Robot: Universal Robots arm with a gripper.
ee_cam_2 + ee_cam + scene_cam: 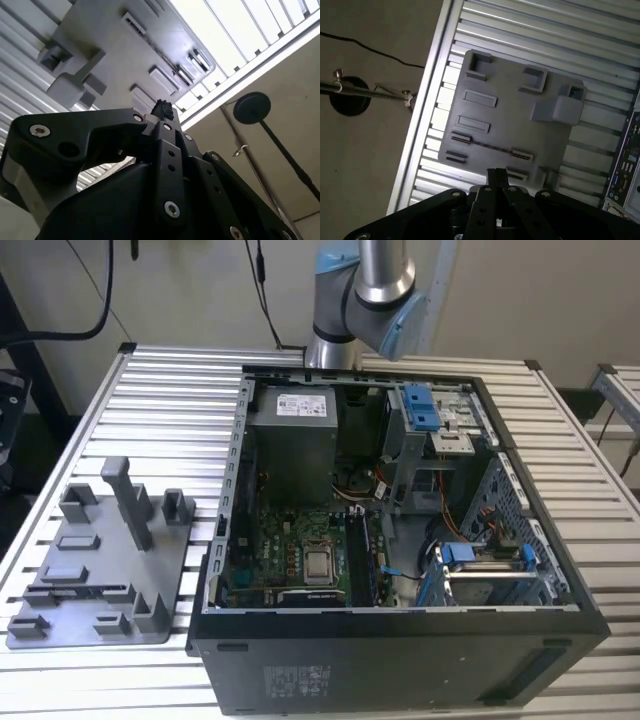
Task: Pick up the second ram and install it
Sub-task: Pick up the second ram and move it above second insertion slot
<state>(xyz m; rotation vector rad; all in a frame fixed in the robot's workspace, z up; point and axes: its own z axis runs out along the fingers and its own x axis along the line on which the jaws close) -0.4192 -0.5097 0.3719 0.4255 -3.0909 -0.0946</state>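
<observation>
Ahead of my closed, empty claw (496, 173), the second ram (487, 145) stood edgewise in the holder plate (515, 117), seemingly presented for an easy pinch.

Desk (150, 380): silver slatted aluminium top, soft glare on slats. Second slatted desk (622, 390) at exterior view's right, gap between the two. Wall (180, 290) behind is plain beige, black cables (259, 265) hanging down it. Floor (365, 165) tan, bare. Round black stand base (349, 100) with thin pole sits on floor beside desk edge, loose cord (367, 48) trailing near it. Lighting even.
</observation>
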